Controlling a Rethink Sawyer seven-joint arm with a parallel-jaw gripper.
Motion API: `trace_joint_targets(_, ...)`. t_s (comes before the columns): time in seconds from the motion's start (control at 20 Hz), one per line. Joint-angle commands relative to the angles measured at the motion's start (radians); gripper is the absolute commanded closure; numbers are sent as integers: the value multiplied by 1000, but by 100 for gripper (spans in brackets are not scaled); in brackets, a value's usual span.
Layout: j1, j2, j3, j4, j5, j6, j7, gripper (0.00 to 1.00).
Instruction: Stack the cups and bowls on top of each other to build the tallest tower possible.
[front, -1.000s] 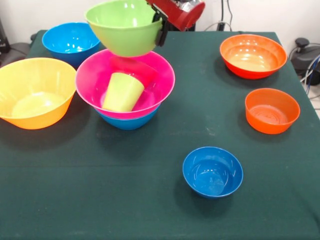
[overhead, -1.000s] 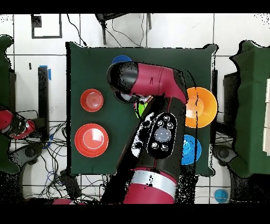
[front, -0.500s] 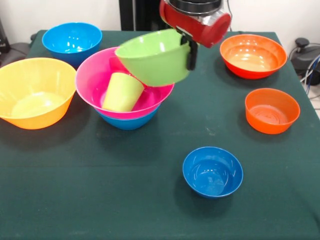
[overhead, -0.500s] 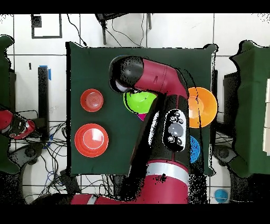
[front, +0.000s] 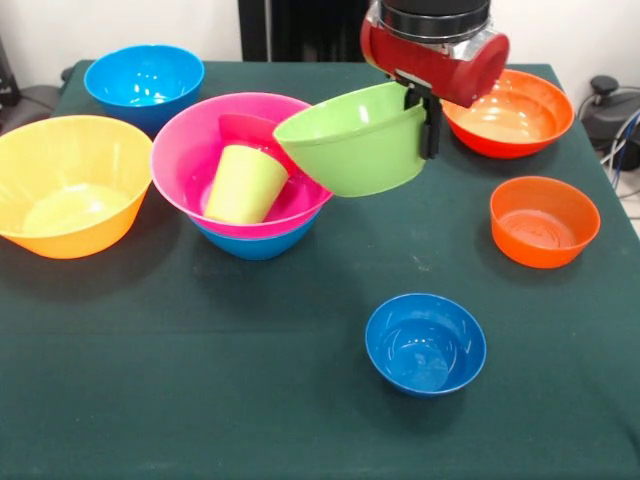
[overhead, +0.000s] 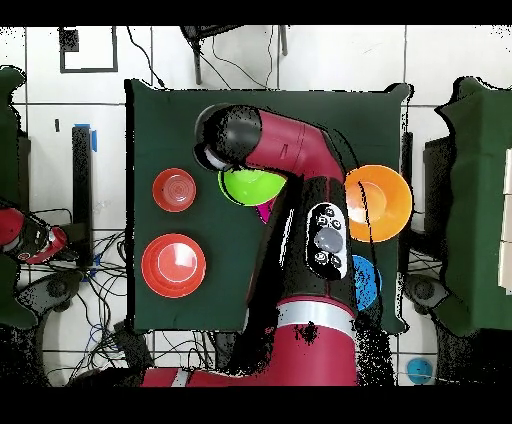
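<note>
While gripper (front: 428, 118) clamps, green bowl (front: 355, 140) tilts

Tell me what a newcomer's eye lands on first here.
The green bowl tilted in mid-air, held at its rim by the pincer of the red arm, right of the pink bowl. Next, that pink bowl nested in a blue bowl, with a lime cup leaning inside it.

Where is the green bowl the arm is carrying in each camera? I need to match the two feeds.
Front view: green bowl upper centre, tilted, gripped at its rim, just right of the pink bowl.
Overhead view: centre, below the arm's wrist.
Shared landmark: the small orange bowl.
</note>
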Motion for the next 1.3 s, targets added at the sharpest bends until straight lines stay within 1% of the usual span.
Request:
trace_joint_targets(0.05,17,-14,85,43,-62,36,-67,100)
trace_joint_targets(0.2,37,-10,60,26,-85,38,-49,100)
trace_joint_targets(0.4,83,27,24,-20,-112,67,9,100)
trace_joint_targets(0.55,111,57,11,-40,-117,57,49,100)
trace_joint_targets(0.7,128,79,5,-53,-111,47,68,100)
trace_joint_targets(0.9,124,91,24,-28,-84,26,64,100)
trace_joint_targets(1.05,131,122,18,-45,-89,12,64,100)
trace_joint_targets(1.3,132,134,7,-39,-105,0,46,100)
